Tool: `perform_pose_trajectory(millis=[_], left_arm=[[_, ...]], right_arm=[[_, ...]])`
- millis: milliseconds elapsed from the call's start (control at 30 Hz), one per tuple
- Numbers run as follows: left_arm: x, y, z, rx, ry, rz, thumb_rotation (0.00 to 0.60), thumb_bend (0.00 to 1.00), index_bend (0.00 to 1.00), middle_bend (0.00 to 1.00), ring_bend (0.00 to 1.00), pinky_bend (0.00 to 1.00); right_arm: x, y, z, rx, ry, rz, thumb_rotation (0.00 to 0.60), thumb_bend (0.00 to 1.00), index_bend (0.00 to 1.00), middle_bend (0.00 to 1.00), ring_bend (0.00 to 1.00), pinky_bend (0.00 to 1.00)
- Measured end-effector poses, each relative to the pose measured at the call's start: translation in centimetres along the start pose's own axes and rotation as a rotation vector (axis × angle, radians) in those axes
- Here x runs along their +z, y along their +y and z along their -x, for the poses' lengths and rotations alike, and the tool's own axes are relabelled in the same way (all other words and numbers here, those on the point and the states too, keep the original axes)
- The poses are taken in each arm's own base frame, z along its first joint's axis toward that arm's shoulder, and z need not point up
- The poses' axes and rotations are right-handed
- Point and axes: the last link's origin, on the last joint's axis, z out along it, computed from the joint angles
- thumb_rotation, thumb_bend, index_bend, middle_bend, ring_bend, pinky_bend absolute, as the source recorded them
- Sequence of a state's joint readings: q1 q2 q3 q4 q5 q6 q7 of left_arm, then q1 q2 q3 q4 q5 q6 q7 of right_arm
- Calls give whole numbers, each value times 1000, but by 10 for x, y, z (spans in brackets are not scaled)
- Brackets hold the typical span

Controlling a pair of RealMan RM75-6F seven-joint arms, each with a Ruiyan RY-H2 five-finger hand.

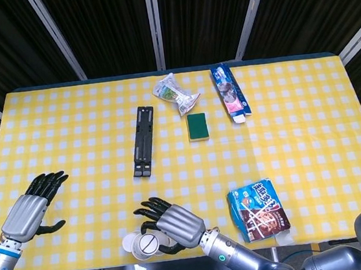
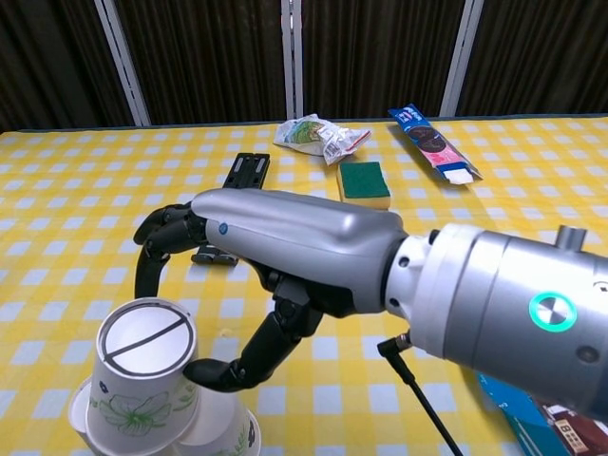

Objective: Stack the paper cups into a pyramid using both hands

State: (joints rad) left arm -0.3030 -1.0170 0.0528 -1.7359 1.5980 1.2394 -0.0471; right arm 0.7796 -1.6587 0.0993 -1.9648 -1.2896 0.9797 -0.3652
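Paper cups (image 2: 142, 380) stand upside down in a small pile at the near edge of the table (image 1: 298, 134); they are white with a green flower print, and the top one shows a round base with a dark line across it. The lower cups are cut off by the picture edge. The right hand (image 2: 285, 266) curls around the top cup, thumb tip at its side; whether it really touches is unclear. The left hand (image 1: 29, 211) is open and holds nothing near the left edge.

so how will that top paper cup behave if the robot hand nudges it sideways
The top paper cup looks thin and light, so it would likely slide or tip easily. It sits inverted on two lower cups, probably a shaky perch. Squeezing by the right robot hand may dent it.
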Motion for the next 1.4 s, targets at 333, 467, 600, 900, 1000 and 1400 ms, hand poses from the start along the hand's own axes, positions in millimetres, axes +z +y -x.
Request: perform_pose_trajectory(millis=[333,467,600,900,1000,1400], left_arm=[[0,0,0,2,5,0,600,191,0,0,0,0],[0,0,0,1,7,-1,600,192,0,0,0,0],[0,0,0,2,7,0,600,191,0,0,0,0],[-1,0,0,3,5,0,600,191,0,0,0,0],[-1,0,0,3,4,0,600,191,0,0,0,0],[-1,0,0,3,5,0,600,192,0,0,0,0]], right_arm=[[0,1,-1,-8,10,8,600,233,369,40,0,0],[0,2,0,-13,7,12,600,231,343,27,0,0],[0,2,0,-14,5,15,600,230,328,15,0,0],[-2,2,0,-21,-2,19,600,229,280,0,0,0],[-2,3,-2,-22,-1,21,600,230,243,0,0,0],[-5,5,-8,-56,8,36,600,229,158,0,0,0]])
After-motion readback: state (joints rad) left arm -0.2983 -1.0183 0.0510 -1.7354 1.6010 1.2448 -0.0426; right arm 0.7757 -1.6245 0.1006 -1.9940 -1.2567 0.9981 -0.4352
